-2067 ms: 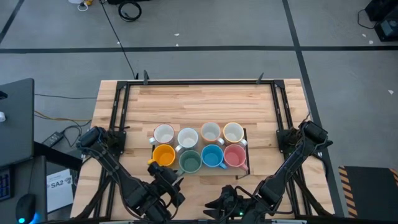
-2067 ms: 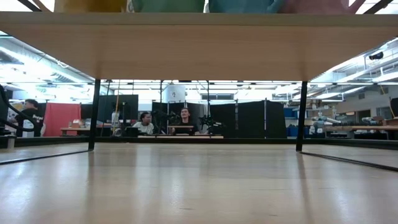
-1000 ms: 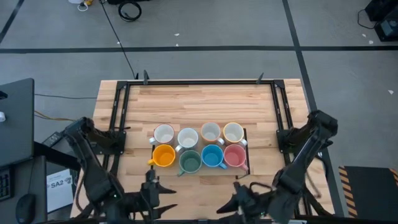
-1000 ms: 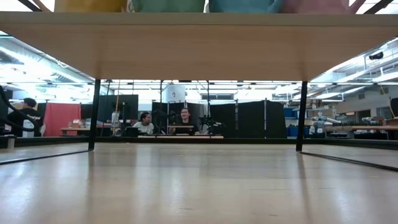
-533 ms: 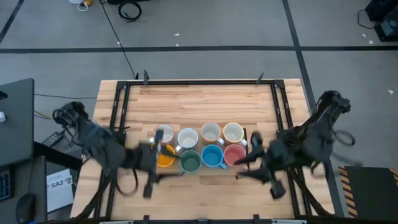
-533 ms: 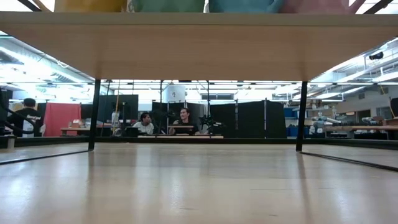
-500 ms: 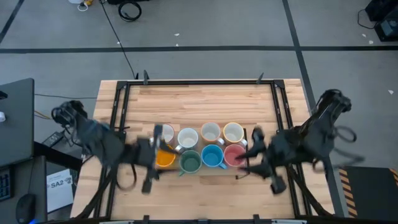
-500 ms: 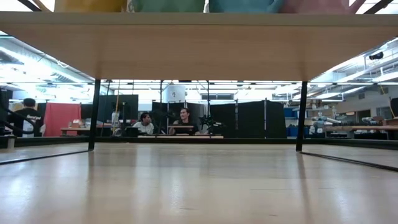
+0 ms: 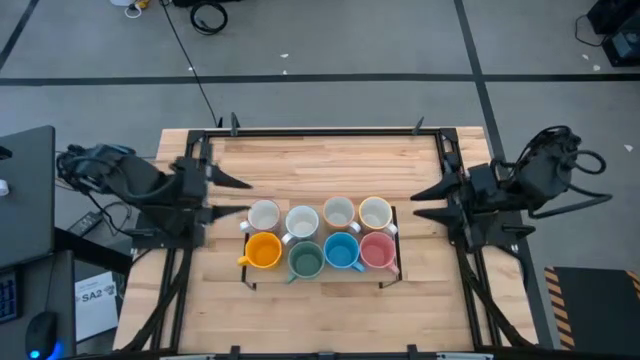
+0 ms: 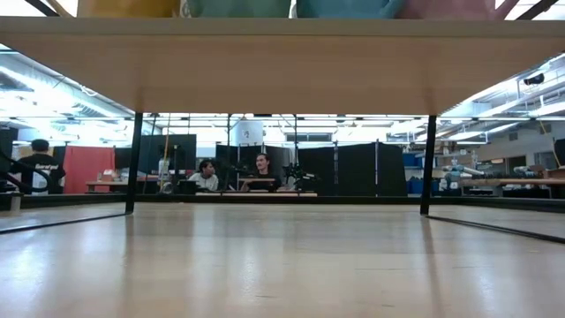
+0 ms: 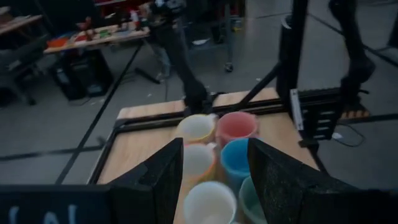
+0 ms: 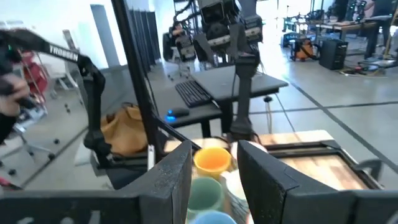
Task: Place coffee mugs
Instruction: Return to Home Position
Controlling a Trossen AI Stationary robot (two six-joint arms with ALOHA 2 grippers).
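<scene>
Eight coffee mugs (image 9: 341,251) sat in two rows of four on the shelf (image 10: 282,66) at the middle of the tabletop (image 9: 320,165); my left hand (image 9: 246,197) hung just beside their left end, fingers spread and empty; my right hand (image 9: 414,205) faced it from the right end, likewise spread.

Both arms (image 9: 145,188) are matte black (cables (image 9: 85,157) looped loose), with wedge-shaped gripper fingers (image 11: 165,177).

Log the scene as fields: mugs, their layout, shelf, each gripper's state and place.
mugs: eight, two rows of four, on the shelf
back row: four white mugs
front row, high view left to right: orange mug, green mug, blue mug, pink mug
left gripper: open, empty, left of the mugs
right gripper: open, empty, right of the mugs
</scene>
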